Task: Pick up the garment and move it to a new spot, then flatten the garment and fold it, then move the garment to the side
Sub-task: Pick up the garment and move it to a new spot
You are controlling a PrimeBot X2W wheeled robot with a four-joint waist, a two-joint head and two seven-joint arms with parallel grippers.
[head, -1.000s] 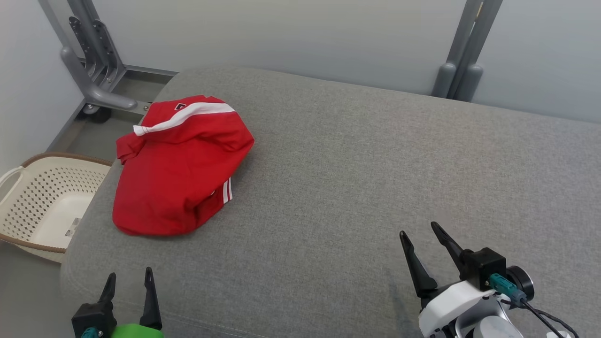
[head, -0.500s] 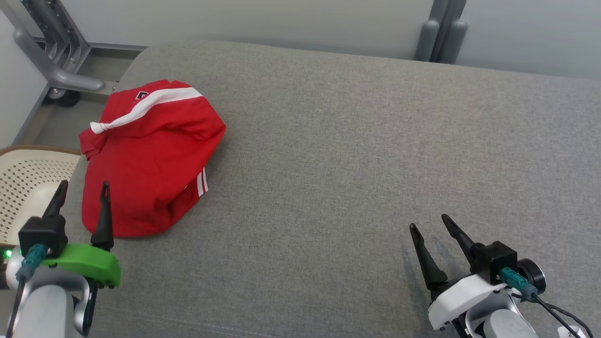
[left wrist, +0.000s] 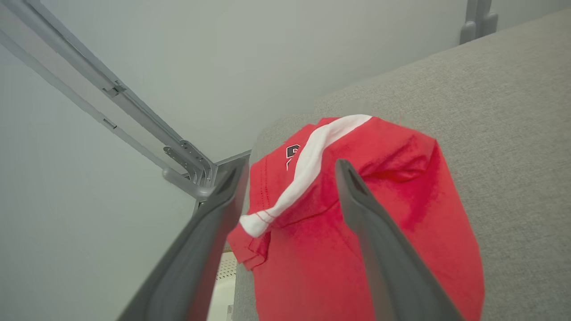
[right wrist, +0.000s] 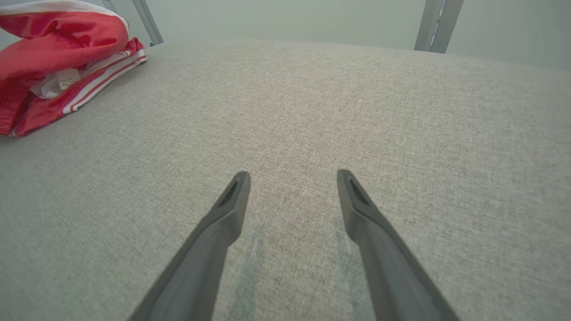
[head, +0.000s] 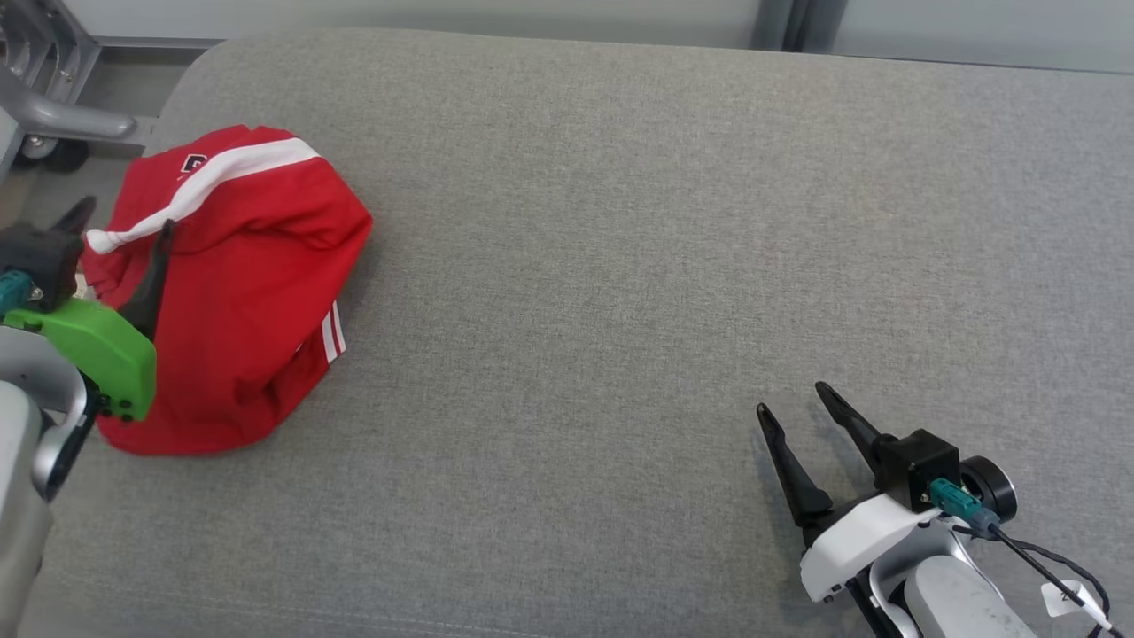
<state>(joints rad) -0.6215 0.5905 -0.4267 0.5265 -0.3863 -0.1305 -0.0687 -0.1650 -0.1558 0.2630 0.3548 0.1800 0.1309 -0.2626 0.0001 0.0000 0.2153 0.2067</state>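
at the far left a grey metal frame [head: 62, 120] stands against the wall, off the edge of the cushion [head: 620, 221]. the left gripper [head: 124, 220], on its green mount, hangs over the left edge of the garment [head: 239, 292] with its jaws wide apart and nothing between them. from the head view i cannot tell whether it touches the cloth.

the left wrist view looks down between those fingers. one lies out past the cushion's edge, the other over red cloth, and the end of the white band [left wrist: 312, 151] sits between them. the same view catches a sliver of pale perforated plastic [left wrist: 226, 278] low down beside the cushion.

the garment is a red heap at the cushion's left end, loosely bunched. a dark badge [head: 193, 163] sits near the white band at its far side, and thin white stripes [head: 332, 332] mark its right hem. the right wrist view sees that hem side-on, with layers stacked and a small white label [right wrist: 67, 78] tucked among them.

the broad grey middle of the cushion lies to the right of the heap.

the right gripper [head: 792, 399] hovers low at the near right, well apart from the garment. its jaws are spread and hold nothing, and its own camera shows faint shadows of the fingers on the weave.
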